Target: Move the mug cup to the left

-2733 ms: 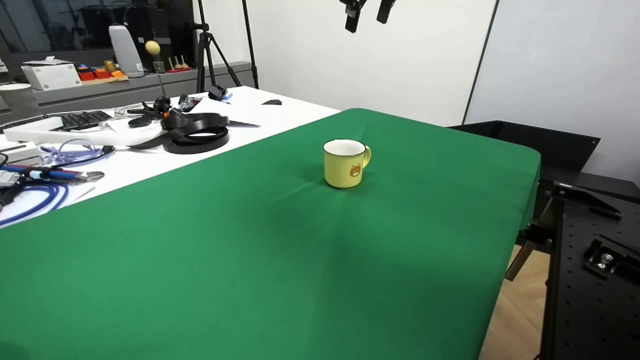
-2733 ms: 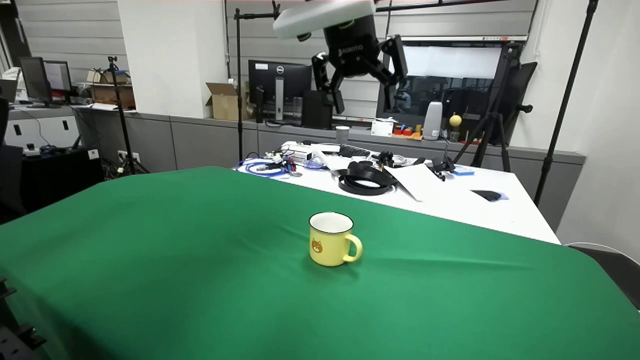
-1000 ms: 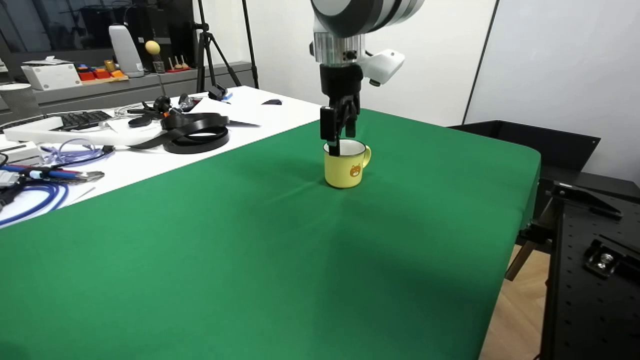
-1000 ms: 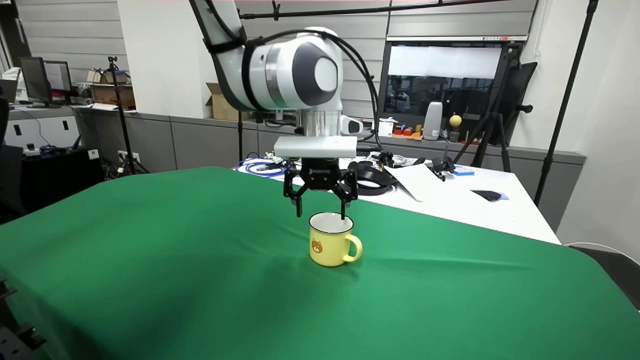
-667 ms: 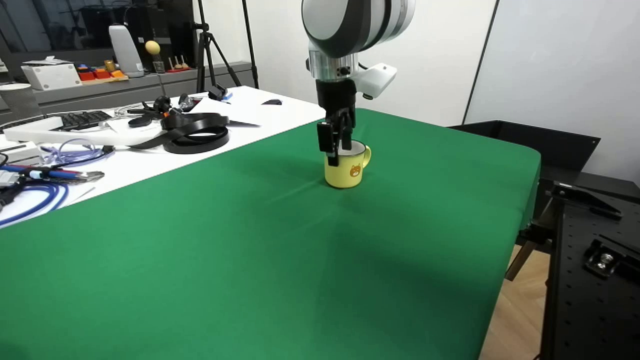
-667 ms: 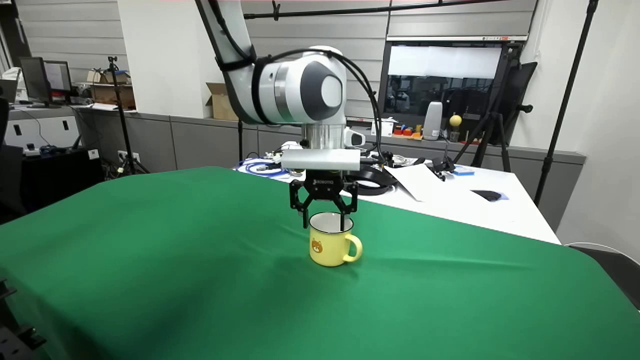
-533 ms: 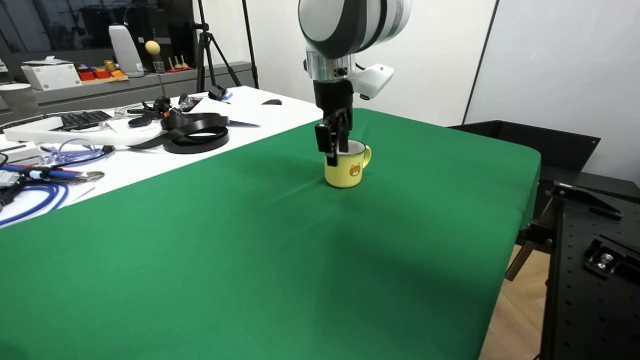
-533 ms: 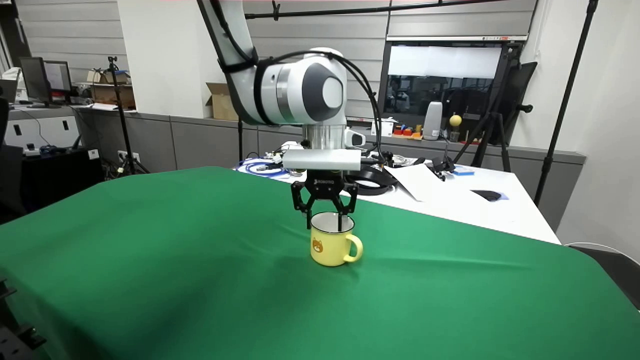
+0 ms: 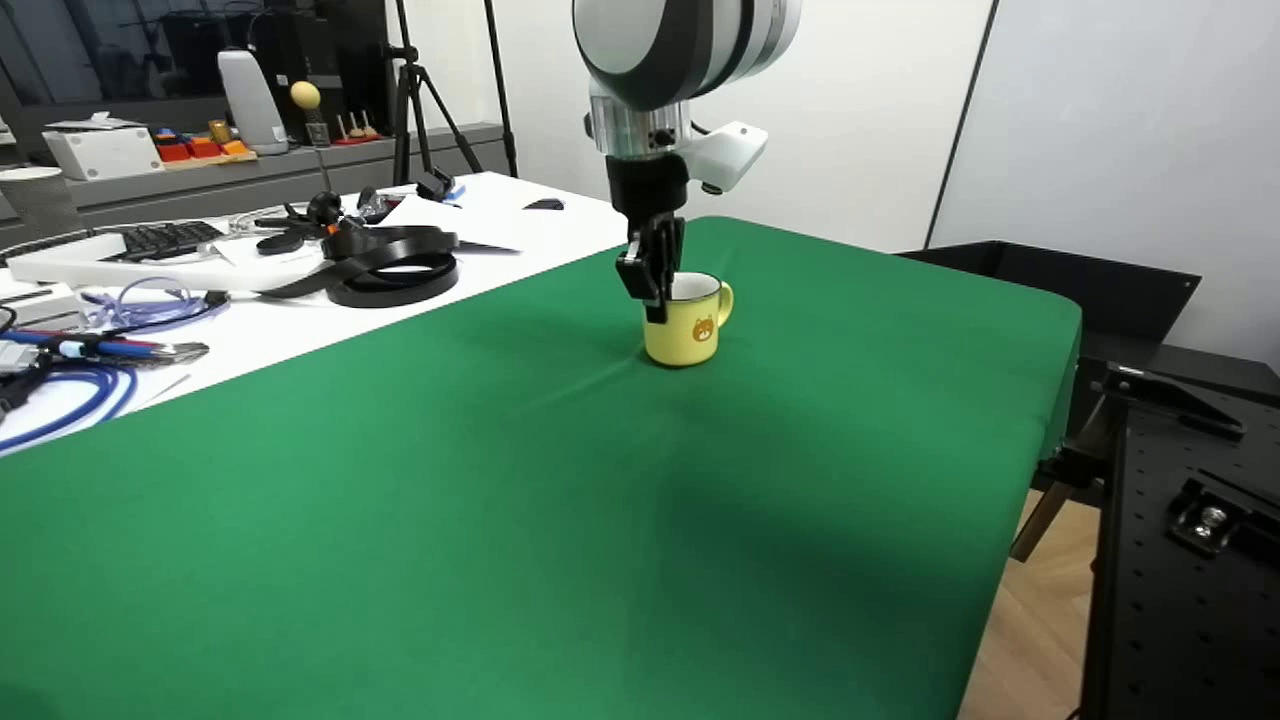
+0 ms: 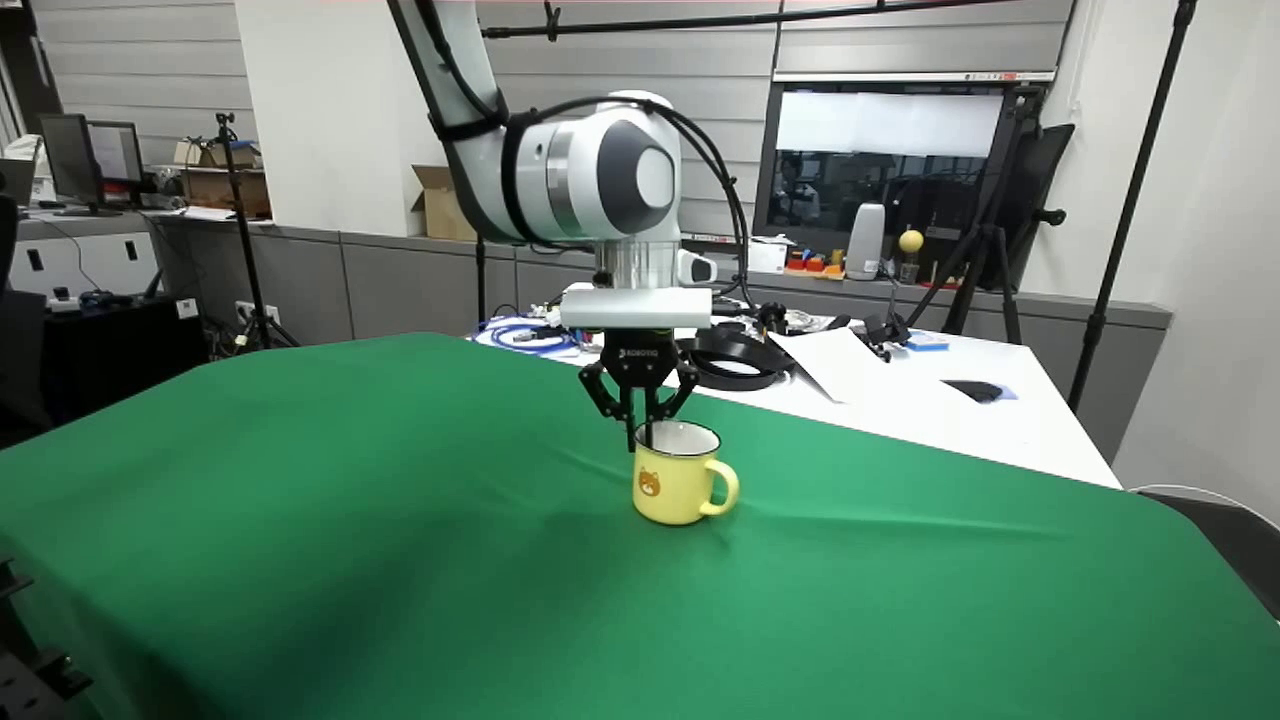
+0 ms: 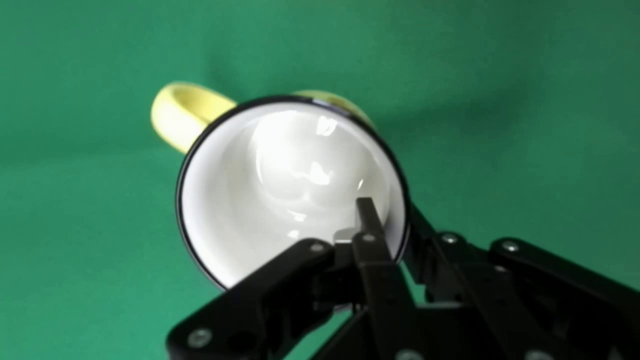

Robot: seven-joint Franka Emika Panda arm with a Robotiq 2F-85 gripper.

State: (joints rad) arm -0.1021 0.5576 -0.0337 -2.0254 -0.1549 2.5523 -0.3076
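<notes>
The mug cup (image 9: 690,340), pale yellow with a white inside, a dark rim and a bear mark, stands upright on the green-covered table (image 9: 500,550). My gripper (image 10: 640,447) reaches down over the side of its rim opposite the handle. In the wrist view the gripper (image 11: 389,205) straddles the cup's wall: one of its fingers (image 11: 370,220) is inside the white hollow (image 11: 280,200), its mate outside against the wall. The fingers stand close together with the wall between them. A thin gap seems to show on the inner side, so whether both press on it I cannot tell.
A white desk (image 9: 590,210) adjoins the green table, holding a black strap roll (image 9: 395,285), a keyboard (image 9: 165,240) and blue cables (image 9: 75,410). A black perforated metal structure (image 9: 1190,600) stands off the table's edge in an exterior view.
My gripper has come down to the rim, and its fingers have drawn from wide apart to close around the wall. The cup has shifted slightly over the cloth.
</notes>
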